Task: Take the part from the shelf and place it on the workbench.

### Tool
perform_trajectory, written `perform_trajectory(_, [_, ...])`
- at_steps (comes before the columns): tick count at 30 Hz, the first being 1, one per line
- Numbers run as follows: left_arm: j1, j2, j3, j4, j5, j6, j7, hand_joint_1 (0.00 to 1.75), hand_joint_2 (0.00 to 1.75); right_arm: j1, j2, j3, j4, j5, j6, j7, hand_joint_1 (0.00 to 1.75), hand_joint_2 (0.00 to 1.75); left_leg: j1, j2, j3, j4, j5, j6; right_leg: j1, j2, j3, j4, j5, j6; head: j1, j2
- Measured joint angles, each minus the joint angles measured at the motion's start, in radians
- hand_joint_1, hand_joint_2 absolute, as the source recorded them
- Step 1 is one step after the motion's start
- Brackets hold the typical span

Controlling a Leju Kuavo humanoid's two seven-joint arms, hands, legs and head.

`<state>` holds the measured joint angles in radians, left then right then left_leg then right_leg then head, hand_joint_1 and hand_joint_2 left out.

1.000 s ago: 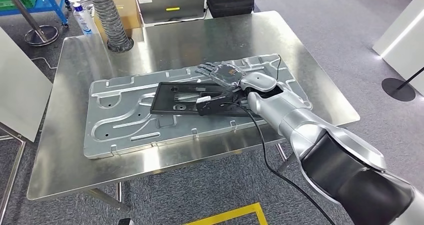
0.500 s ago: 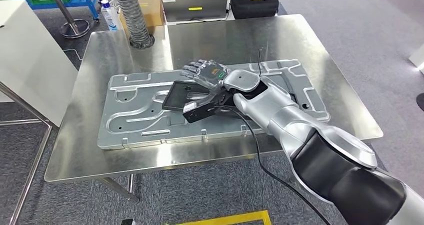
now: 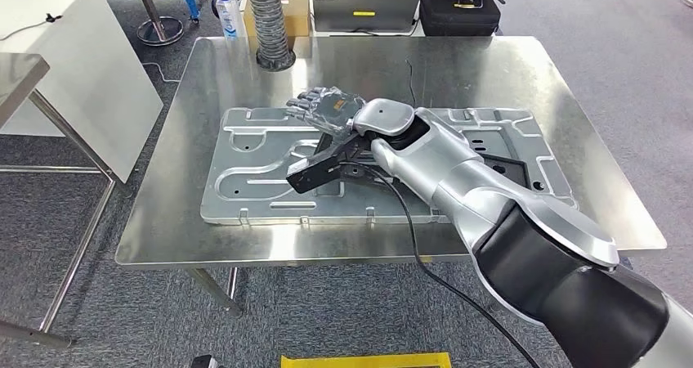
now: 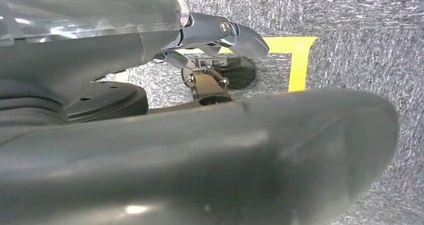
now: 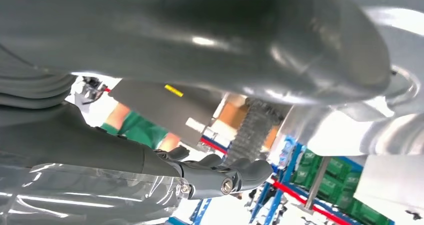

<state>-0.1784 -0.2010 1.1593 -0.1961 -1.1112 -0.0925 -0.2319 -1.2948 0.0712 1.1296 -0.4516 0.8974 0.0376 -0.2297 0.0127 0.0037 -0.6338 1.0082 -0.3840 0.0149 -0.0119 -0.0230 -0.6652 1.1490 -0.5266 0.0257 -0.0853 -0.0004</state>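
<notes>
Head view: steel workbench [image 3: 204,221], grey carpet [image 3: 621,65]

You are looking at a flat black part [image 3: 513,170] lying on a stamped silver metal panel [image 3: 261,168] in the middle of the steel counter [image 3: 172,213], mostly hidden beneath the arm, its visible corner pointing toward the counter's right edge.

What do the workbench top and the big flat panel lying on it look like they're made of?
Workbench top: likely stainless steel, brushed, judging by its soft blurred reflections. Flat panel: seemingly stamped sheet metal, duller grey, with pressed ribs, grooves and small edge tabs; steel or aluminium can't be told.
</notes>
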Motion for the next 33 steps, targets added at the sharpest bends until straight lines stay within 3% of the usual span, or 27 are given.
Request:
perform_trajectory(2, [-0.002,0.000,0.000,0.000,0.000,-0.003,0.005,0.00,0.00,-0.005,-0.013,-0.003,0.004,-0.003,0.001,0.004,0.00,0.00,-0.004,-0.003,-0.014,0.001,0.011,0.008,0.000,0.014,-0.048,0.133,-0.067,0.000,0.000,0.000])
perform_trajectory(3, [-0.002,0.000,0.001,0.000,0.001,-0.004,0.007,0.00,0.00,-0.006,-0.019,-0.005,0.006,-0.003,0.001,0.006,0.00,0.00,-0.006,-0.006,-0.023,0.001,0.017,0.009,0.000,0.016,-0.052,0.161,-0.075,-0.001,0.000,0.000])
perform_trajectory(4, [-0.002,0.001,0.001,0.000,0.001,-0.005,0.008,0.00,0.00,-0.008,-0.024,-0.007,0.008,-0.003,0.001,0.008,0.00,0.00,-0.008,-0.009,-0.031,0.002,0.024,0.009,0.000,0.016,-0.038,0.151,-0.065,-0.004,0.000,0.000])
perform_trajectory(7, [-0.002,0.001,0.003,0.000,0.004,-0.005,0.008,0.00,0.00,-0.027,-0.035,-0.017,0.014,-0.007,0.000,0.018,0.00,0.00,-0.012,-0.020,-0.055,0.004,0.047,0.002,0.003,0.022,0.089,-0.044,0.000,-0.018,0.000,0.000])
perform_trajectory(8, [-0.001,0.002,0.004,0.000,0.006,-0.006,0.008,0.00,0.00,-0.034,-0.038,-0.021,0.016,-0.009,0.000,0.020,0.00,0.00,-0.013,-0.022,-0.060,0.003,0.054,-0.002,0.006,0.024,0.117,-0.092,0.014,-0.022,0.000,0.000])
perform_trajectory(9, [-0.001,0.002,0.005,0.000,0.008,-0.007,0.007,0.00,0.00,-0.042,-0.042,-0.026,0.018,-0.012,-0.001,0.023,0.00,0.00,-0.012,-0.023,-0.062,0.002,0.062,-0.007,0.010,0.026,0.128,-0.117,0.020,-0.024,0.000,0.000])
perform_trajectory(12, [0.000,0.002,0.012,0.000,0.016,-0.009,0.006,0.00,0.00,-0.061,-0.054,-0.039,0.027,-0.017,0.000,0.030,0.00,0.00,-0.009,-0.025,-0.069,-0.005,0.077,-0.025,0.013,0.023,0.117,-0.131,0.046,-0.038,0.000,0.000])
perform_trajectory(13, [0.001,0.002,0.015,0.000,0.017,-0.009,0.006,0.00,0.00,-0.069,-0.058,-0.042,0.031,-0.018,0.001,0.031,0.00,0.00,-0.008,-0.024,-0.077,0.007,0.057,-0.030,0.011,0.019,0.110,-0.136,0.059,-0.046,0.000,0.000])
perform_trajectory(14, [0.002,0.002,0.017,0.000,0.019,-0.009,0.006,0.00,0.00,-0.077,-0.062,-0.045,0.035,-0.018,0.002,0.032,0.00,0.00,-0.007,-0.022,-0.090,0.040,0.018,-0.035,0.008,0.016,0.100,-0.141,0.072,-0.052,0.000,0.000])
perform_trajectory(16, [0.003,0.003,0.019,0.000,0.020,-0.010,0.006,0.00,0.00,-0.091,-0.072,-0.049,0.043,-0.017,0.004,0.035,0.00,0.00,-0.003,-0.016,-0.122,0.165,-0.089,-0.042,0.008,0.012,0.074,-0.143,0.096,-0.057,0.000,0.000])
perform_trajectory(17, [0.002,0.003,0.020,0.000,0.020,-0.011,0.006,0.00,0.00,-0.095,-0.078,-0.052,0.048,-0.016,0.005,0.037,0.00,0.00,-0.002,-0.014,-0.134,0.234,-0.126,-0.046,0.008,0.011,0.060,-0.143,0.107,-0.057,0.000,0.000])
perform_trajectory(18, [0.002,0.003,0.020,0.000,0.021,-0.013,0.006,0.00,0.00,-0.098,-0.084,-0.054,0.053,-0.015,0.006,0.039,0.00,0.00,-0.001,-0.013,-0.135,0.284,-0.140,-0.049,0.008,0.010,0.045,-0.142,0.118,-0.056,0.000,0.000])
perform_trajectory(19, [0.002,0.003,0.021,0.000,0.022,-0.014,0.005,0.00,0.00,-0.101,-0.091,-0.056,0.057,-0.015,0.008,0.043,0.00,0.00,-0.001,-0.012,-0.122,0.304,-0.134,-0.051,0.008,0.009,0.030,-0.141,0.130,-0.054,0.000,0.000])
perform_trajectory(20, [0.002,0.004,0.022,0.000,0.023,-0.016,0.005,0.00,0.00,-0.105,-0.097,-0.059,0.061,-0.014,0.012,0.047,0.00,0.00,0.000,-0.011,-0.092,0.288,-0.113,-0.052,0.008,0.008,0.016,-0.140,0.141,-0.051,0.000,0.000])
perform_trajectory(22, [0.001,0.005,0.025,0.000,0.029,-0.019,0.001,0.00,0.00,-0.123,-0.109,-0.064,0.068,-0.013,0.024,0.057,0.00,0.00,-0.001,-0.009,0.013,0.166,-0.088,-0.049,0.007,0.008,-0.010,-0.135,0.159,-0.043,0.000,0.000])
perform_trajectory(24, [0.000,0.006,0.027,0.000,0.035,-0.021,-0.005,0.00,0.00,-0.152,-0.126,-0.073,0.075,-0.014,0.037,0.069,0.00,0.00,-0.006,-0.010,0.097,0.046,-0.103,-0.035,0.008,0.005,-0.024,-0.130,0.175,-0.032,0.000,0.000])
perform_trajectory(25, [0.001,0.006,0.029,0.000,0.038,-0.022,-0.008,0.00,0.00,-0.167,-0.135,-0.078,0.079,-0.014,0.043,0.074,0.00,0.00,-0.009,-0.011,0.112,0.019,-0.112,-0.028,0.008,0.004,-0.027,-0.130,0.183,-0.026,0.000,0.000])
perform_trajectory(27, [0.003,0.007,0.035,0.000,0.041,-0.024,-0.014,0.00,0.00,-0.195,-0.157,-0.087,0.087,-0.015,0.056,0.082,0.00,0.00,-0.011,-0.011,0.104,0.009,-0.099,-0.012,0.007,0.004,-0.030,-0.132,0.195,-0.013,0.000,0.000])
perform_trajectory(28, [0.003,0.007,0.038,0.000,0.043,-0.025,-0.015,0.00,0.00,-0.207,-0.169,-0.090,0.091,-0.015,0.060,0.086,0.00,0.00,-0.010,-0.010,0.098,0.006,-0.089,-0.003,0.006,0.007,-0.037,-0.122,0.180,-0.008,0.000,0.000])
perform_trajectory(29, [0.003,0.007,0.040,0.000,0.044,-0.026,-0.017,0.00,0.00,-0.218,-0.184,-0.094,0.095,-0.015,0.063,0.089,0.00,0.00,-0.008,-0.008,0.088,0.003,-0.076,0.006,0.005,0.009,-0.049,-0.094,0.149,-0.003,0.000,0.000])
perform_trajectory(31, [0.003,0.007,0.044,0.000,0.048,-0.028,-0.020,0.00,0.00,-0.237,-0.218,-0.101,0.103,-0.016,0.064,0.093,0.00,0.00,-0.008,-0.008,0.060,0.002,-0.052,0.018,0.002,0.014,-0.088,0.024,0.050,0.004,0.000,0.000])
perform_trajectory(32, [0.004,0.007,0.045,0.000,0.050,-0.030,-0.021,0.00,0.00,-0.242,-0.238,-0.107,0.106,-0.018,0.062,0.093,0.00,0.00,-0.009,-0.010,0.045,0.003,-0.040,0.020,0.001,0.015,-0.106,0.095,0.011,0.007,0.000,0.000])
perform_trajectory(33, [0.005,0.006,0.046,0.000,0.052,-0.031,-0.023,0.00,0.00,-0.244,-0.259,-0.112,0.109,-0.022,0.060,0.092,0.00,0.00,-0.011,-0.011,0.029,0.003,-0.028,0.021,0.000,0.017,-0.115,0.151,-0.007,0.009,0.000,0.000])
